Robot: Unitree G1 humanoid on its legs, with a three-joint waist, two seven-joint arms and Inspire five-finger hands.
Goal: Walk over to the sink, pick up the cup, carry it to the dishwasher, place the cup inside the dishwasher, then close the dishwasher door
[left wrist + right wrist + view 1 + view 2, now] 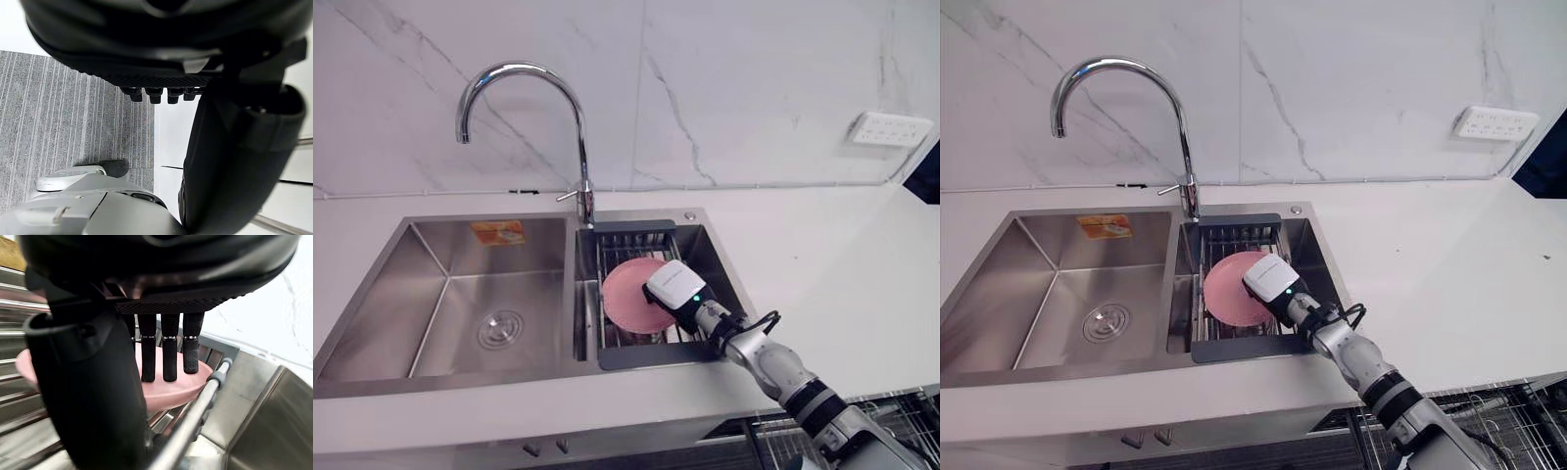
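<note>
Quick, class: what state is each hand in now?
Left hand: open.
Right hand: open, fingers straight over the pink dish.

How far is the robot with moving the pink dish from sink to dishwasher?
Done: the robot stands at the sink. In hand: the right hand reaches onto the pink dish in the rack, fingers straight, not yet closed on it. Left: grasp, carry, placing in the dishwasher, closing its door. The left hand hangs idle.

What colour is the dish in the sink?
The dish is pink; the left eye view shows it best.
</note>
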